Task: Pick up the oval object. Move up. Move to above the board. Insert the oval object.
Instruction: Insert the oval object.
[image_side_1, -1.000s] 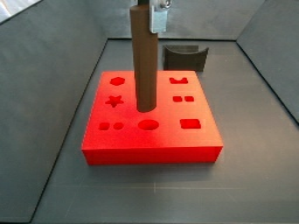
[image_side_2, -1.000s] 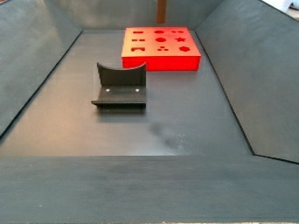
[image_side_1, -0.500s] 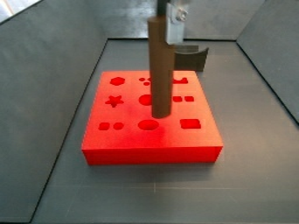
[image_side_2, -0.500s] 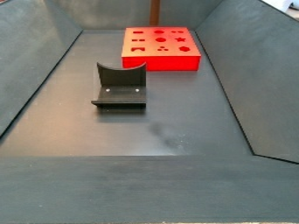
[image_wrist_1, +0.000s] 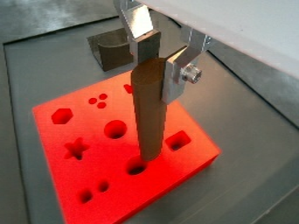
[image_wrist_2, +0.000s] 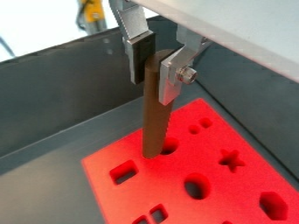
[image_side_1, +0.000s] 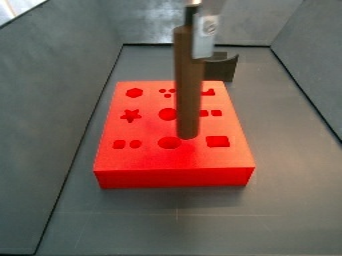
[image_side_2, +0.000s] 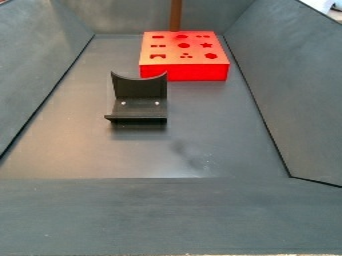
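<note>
My gripper (image_wrist_1: 159, 54) is shut on the top of the oval object (image_wrist_1: 145, 114), a tall slim brown peg that hangs upright over the red board (image_wrist_1: 70, 184). Both fingers press its upper end in both wrist views; the gripper (image_wrist_2: 156, 59) and the peg (image_wrist_2: 152, 114) also show there. The peg's lower end sits at a rounded hole (image_wrist_1: 136, 166) near the board's edge. In a side view the peg (image_side_1: 187, 85) ends just above the board (image_side_1: 174, 165), a little right of the oval hole (image_side_1: 170, 143). The gripper (image_side_1: 199, 22) is at the top edge of that view.
The dark fixture (image_side_2: 136, 98) stands on the grey floor in front of the board (image_side_2: 185, 68) in a side view, and behind the board (image_side_1: 221, 66) in a side view. Sloping grey walls (image_side_2: 40, 80) enclose the floor.
The gripper has carried the peg to the right across the board in a side view and slightly lower, from beside the middle round hole toward the oval hole at the near edge.
</note>
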